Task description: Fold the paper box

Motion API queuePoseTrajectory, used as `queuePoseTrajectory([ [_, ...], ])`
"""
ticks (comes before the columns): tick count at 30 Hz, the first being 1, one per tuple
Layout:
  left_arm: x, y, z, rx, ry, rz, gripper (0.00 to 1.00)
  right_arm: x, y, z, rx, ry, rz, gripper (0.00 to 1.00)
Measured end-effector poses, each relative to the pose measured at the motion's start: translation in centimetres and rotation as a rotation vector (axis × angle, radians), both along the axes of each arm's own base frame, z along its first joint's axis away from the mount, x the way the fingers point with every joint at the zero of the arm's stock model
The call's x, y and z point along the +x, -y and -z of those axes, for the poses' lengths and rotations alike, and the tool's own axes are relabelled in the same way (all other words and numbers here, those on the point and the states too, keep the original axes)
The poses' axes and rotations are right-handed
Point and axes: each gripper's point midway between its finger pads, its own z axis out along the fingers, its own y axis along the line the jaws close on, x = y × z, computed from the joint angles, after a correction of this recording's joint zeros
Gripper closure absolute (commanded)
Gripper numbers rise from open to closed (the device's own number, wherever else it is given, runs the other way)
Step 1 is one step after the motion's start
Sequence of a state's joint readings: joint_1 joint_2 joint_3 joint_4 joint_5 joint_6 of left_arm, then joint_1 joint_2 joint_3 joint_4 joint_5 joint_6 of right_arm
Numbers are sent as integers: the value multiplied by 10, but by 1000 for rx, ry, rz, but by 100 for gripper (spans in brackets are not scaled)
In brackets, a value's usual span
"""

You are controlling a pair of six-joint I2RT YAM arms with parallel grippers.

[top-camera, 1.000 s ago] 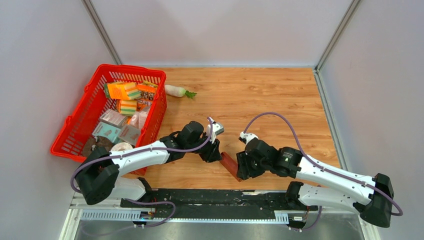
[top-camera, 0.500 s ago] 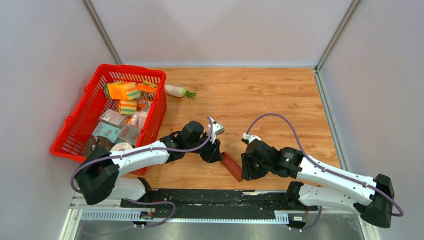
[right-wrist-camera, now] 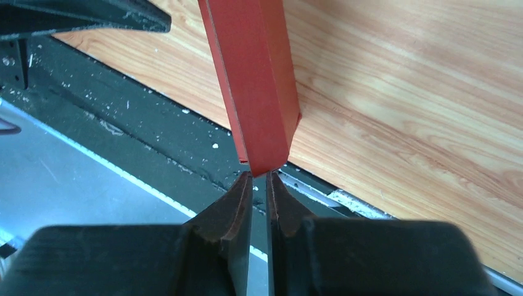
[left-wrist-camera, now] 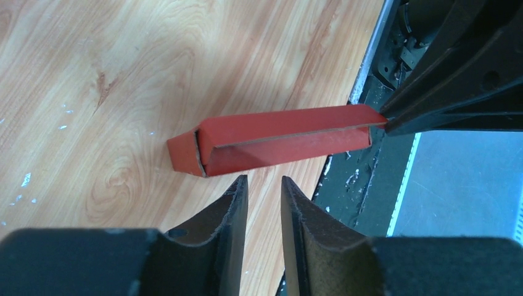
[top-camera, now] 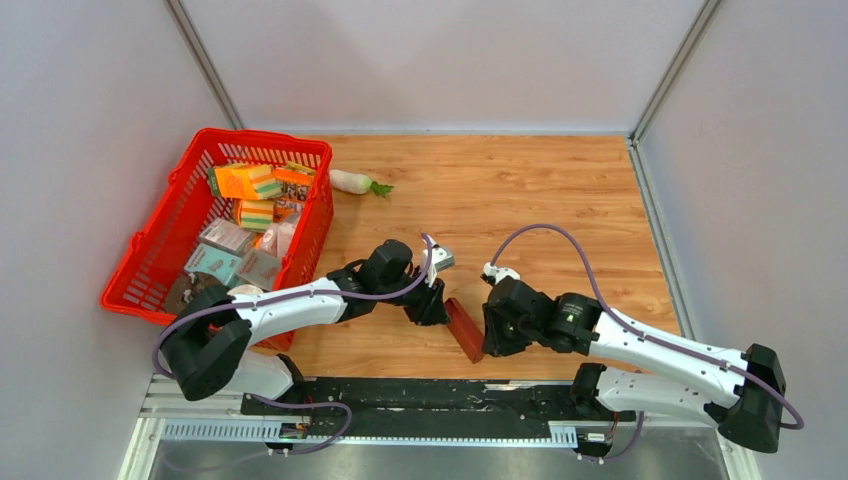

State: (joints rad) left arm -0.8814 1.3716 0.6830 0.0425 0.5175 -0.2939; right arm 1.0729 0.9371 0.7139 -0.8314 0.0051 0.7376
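Observation:
The paper box (top-camera: 463, 328) is a dark red, long narrow folded piece near the table's front edge, between the two grippers. My right gripper (top-camera: 487, 335) pinches the box's near end with its tips almost together; in the right wrist view the box (right-wrist-camera: 253, 80) runs away from the gripper (right-wrist-camera: 258, 176). My left gripper (top-camera: 432, 308) sits just beside the box's long side. In the left wrist view its fingers (left-wrist-camera: 264, 180) stand a narrow gap apart, empty, just short of the box (left-wrist-camera: 277, 139), whose seam runs along its length.
A red mesh basket (top-camera: 150, 270) full of packets stands at the left. A white radish (top-camera: 352, 181) lies just right of it. The black rail (top-camera: 420, 392) runs along the table's front edge, just under the box's near end.
The left gripper has shifted slightly right, closer to the box. The right gripper and the box have barely moved.

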Motion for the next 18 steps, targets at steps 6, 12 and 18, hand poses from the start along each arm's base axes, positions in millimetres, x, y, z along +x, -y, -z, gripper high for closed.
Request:
queuePoseTrajectory([
  [6, -2, -3, -4, -11, 7, 2, 57, 17, -3, -4, -50, 52, 30, 57],
  [12, 2, -19, -31, -57, 74, -56, 46, 16, 2, -8, -53, 66, 22, 40],
  [18, 41, -35, -40, -84, 79, -198, 46, 4, 0, -3, 0, 28, -11, 32],
])
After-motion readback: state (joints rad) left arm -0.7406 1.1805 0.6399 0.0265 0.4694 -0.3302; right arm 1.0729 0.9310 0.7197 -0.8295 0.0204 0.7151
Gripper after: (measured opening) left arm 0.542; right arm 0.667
